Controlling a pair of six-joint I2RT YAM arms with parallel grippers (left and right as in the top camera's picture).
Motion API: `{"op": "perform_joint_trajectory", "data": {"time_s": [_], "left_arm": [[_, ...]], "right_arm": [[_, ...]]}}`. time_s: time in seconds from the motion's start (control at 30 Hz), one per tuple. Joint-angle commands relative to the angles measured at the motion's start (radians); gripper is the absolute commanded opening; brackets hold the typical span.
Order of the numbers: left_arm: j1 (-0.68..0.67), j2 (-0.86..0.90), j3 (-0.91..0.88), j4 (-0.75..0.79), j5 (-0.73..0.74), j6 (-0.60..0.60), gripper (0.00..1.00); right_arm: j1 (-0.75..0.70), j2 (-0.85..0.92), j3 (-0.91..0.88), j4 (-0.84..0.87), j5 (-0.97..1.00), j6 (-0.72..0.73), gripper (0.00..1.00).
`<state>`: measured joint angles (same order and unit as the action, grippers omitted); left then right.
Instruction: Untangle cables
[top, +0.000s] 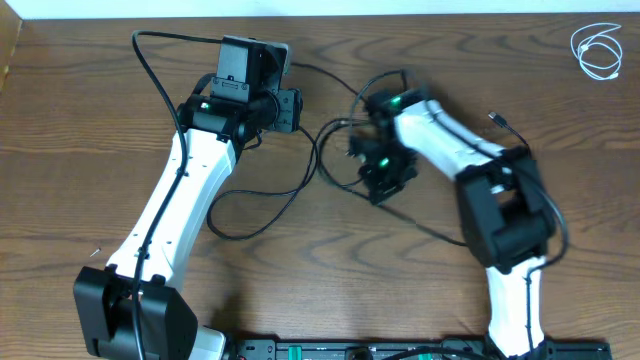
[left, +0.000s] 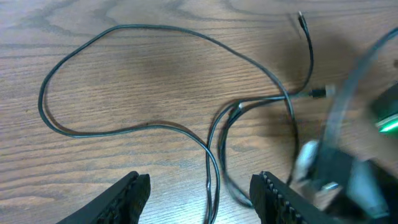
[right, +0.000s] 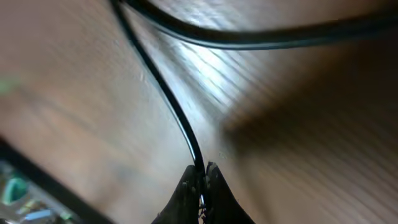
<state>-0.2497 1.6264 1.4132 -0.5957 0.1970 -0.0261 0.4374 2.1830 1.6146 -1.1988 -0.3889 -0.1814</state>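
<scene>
The black cable (left: 149, 27) lies near the middle of the counter (top: 100, 80) in loose loops. One wide loop sweeps out to one side, and several strands cross and bunch together where the two arms meet. One small plug (left: 301, 18) lies free at the end of a strand, and another (left: 318, 93) sits beside the crossing. The white cable (top: 598, 50) is a small coil alone in a far corner, well apart from the black one. The right claw (right: 202, 169) is pinched tight on a thin black strand, its fingertips all but meeting around it just above the wood. The left claw (left: 200, 183) is spread wide and grips nothing. Two strands run along the counter through the gap between its fingers. The right arm is a blur at the edge of the left wrist view. In the right wrist view a thicker dark cord crossing the top is out of focus.
</scene>
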Motion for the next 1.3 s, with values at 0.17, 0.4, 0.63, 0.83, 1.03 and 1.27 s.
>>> {"op": "perform_joint_trajectory", "data": {"time_s": [0.17, 0.4, 0.63, 0.83, 1.03, 1.27], "left_arm": [[0.003, -0.013, -0.002, -0.003, 0.008, -0.053, 0.58], [0.002, 0.016, -0.003, -0.006, 0.166, -0.062, 0.58], [0.021, 0.033, -0.004, -0.006, -0.056, -0.195, 0.58], [0.086, 0.033, -0.004, -0.006, -0.097, -0.268, 0.58], [0.1, 0.033, -0.004, -0.011, -0.097, -0.267, 0.59], [0.1, 0.033, -0.004, -0.011, -0.097, -0.267, 0.59]], "right_arm": [[-0.143, -0.303, 0.078, 0.008, -0.285, -0.067, 0.01], [-0.197, -0.409, 0.079, 0.029, -0.256, -0.046, 0.01], [-0.158, -0.352, 0.071, 0.029, -0.08, -0.014, 0.27], [-0.058, -0.227, 0.071, 0.036, 0.076, -0.018, 0.35], [0.038, -0.101, 0.071, 0.019, 0.208, -0.017, 0.36], [0.09, -0.037, 0.071, 0.068, 0.209, -0.018, 0.37]]}}
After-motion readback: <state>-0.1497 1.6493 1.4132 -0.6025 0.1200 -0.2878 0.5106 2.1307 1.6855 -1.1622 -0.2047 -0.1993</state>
